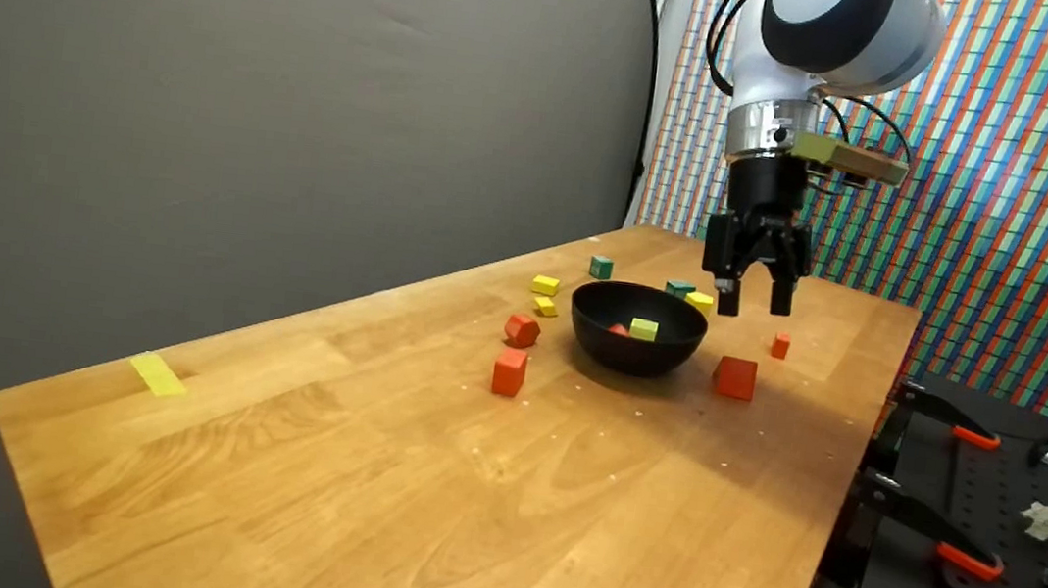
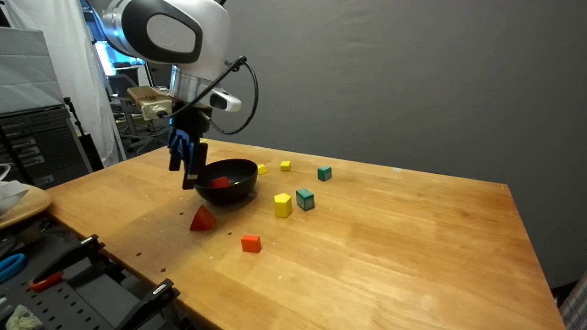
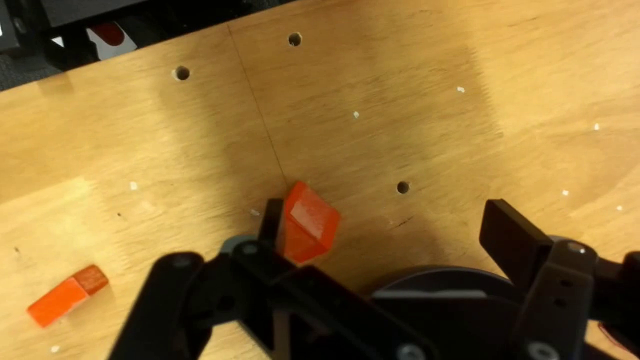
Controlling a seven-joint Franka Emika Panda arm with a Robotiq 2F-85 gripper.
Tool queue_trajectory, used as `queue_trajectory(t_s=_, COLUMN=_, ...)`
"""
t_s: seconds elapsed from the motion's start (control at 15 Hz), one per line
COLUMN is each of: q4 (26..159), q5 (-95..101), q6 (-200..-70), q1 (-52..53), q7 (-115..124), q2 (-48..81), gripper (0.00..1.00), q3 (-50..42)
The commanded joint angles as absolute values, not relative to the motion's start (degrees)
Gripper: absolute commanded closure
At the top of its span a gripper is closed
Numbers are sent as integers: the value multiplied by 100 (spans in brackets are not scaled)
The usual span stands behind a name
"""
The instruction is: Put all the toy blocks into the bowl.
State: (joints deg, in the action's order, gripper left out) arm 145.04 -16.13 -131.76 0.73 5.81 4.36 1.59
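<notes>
Grey backdrop (image 1: 327, 114) behind desk (image 1: 312, 507). In an exterior view: loose red blocks (image 1: 509, 372) at eight and nine o'clock from the bowl (image 1: 625, 357), which holds a red block (image 1: 619, 329) and lime block (image 1: 644, 329), per task; end effector (image 1: 755, 301) near two o'clock, wide, unladen, presumably to straddle another. Wrist view lacks the lime block.

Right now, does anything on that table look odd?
The oddest thing is a flat yellow strip, perhaps tape, alone near an edge of the tabletop in an exterior view, unlike the chunky toy blocks. Small holes and pale specks mar the tabletop in the wrist view. The bowl stands upright.
</notes>
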Motion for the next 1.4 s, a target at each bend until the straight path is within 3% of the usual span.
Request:
queue_trajectory(t_s=0.0, q4=14479, q5=-1609, q6=-13164, q1=92, q7=585, q2=436, gripper=0, q3=159)
queue_trajectory(t_s=0.53, q4=15090, q5=-3189, q6=-13840, q1=-159, q7=830, q2=606, gripper=0, q3=4)
queue_trajectory(t_s=0.87, q4=15425, q5=-4277, q6=-14909, q1=-194, q7=436, q2=695, gripper=0, q3=72)
queue_trajectory(t_s=1.33, q4=15411, q5=-4443, q6=-15836, q1=-109, q7=379, q2=1132, gripper=0, q3=146)
